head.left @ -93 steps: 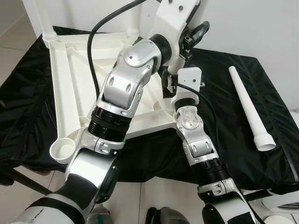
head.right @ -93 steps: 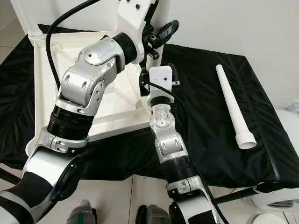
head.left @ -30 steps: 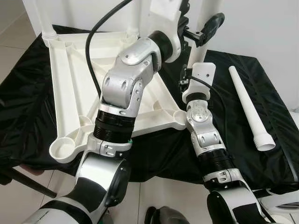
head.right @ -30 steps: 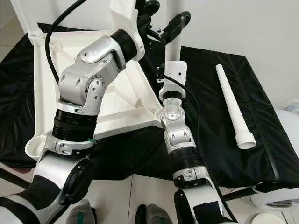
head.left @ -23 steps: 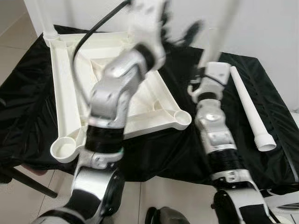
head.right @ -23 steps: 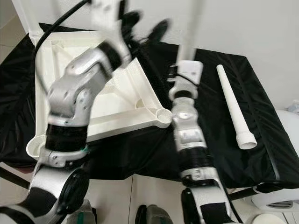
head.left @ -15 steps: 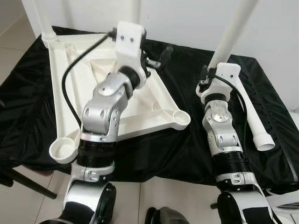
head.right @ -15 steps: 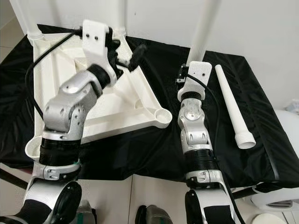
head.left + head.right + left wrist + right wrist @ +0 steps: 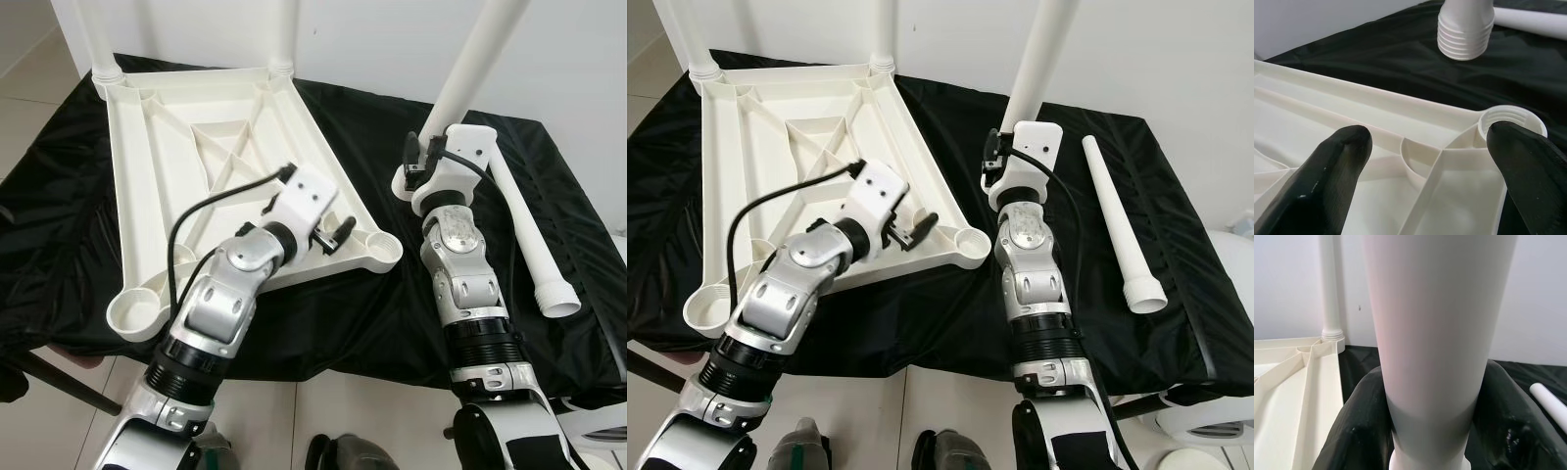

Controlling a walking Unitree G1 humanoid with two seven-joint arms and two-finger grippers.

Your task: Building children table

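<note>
1. Children's table top (image 9: 196,147), white plastic and turned upside down, lies on a black cloth (image 9: 392,323) that covers the tabletop, with its ribbed underside facing up.
2. Two white legs already stand upright in the far corner sockets: one at the far left corner (image 9: 96,39) and one at the far right corner (image 9: 283,34).
3. Near right corner socket (image 9: 380,250) is a bare round cup with a threaded rim; the near left corner socket (image 9: 130,313) is bare as well.
4. Left hand (image 9: 914,227) hovers low over the underside just beside the near right socket, its two black fingers (image 9: 1327,171) spread wide apart and grasping nothing.
5. Right hand (image 9: 1430,431) is clenched around a third white leg (image 9: 470,73); the black fingers (image 9: 1361,431) press on both sides of the tube.
6. That held leg is tilted, its top leaning away to the right, and its ribbed lower end (image 9: 1465,29) hangs above the black cloth near the right socket, not touching it.
7. Fourth white leg (image 9: 529,230) lies flat on the cloth at the right, wide end toward the robot, well apart from the table top.
</note>
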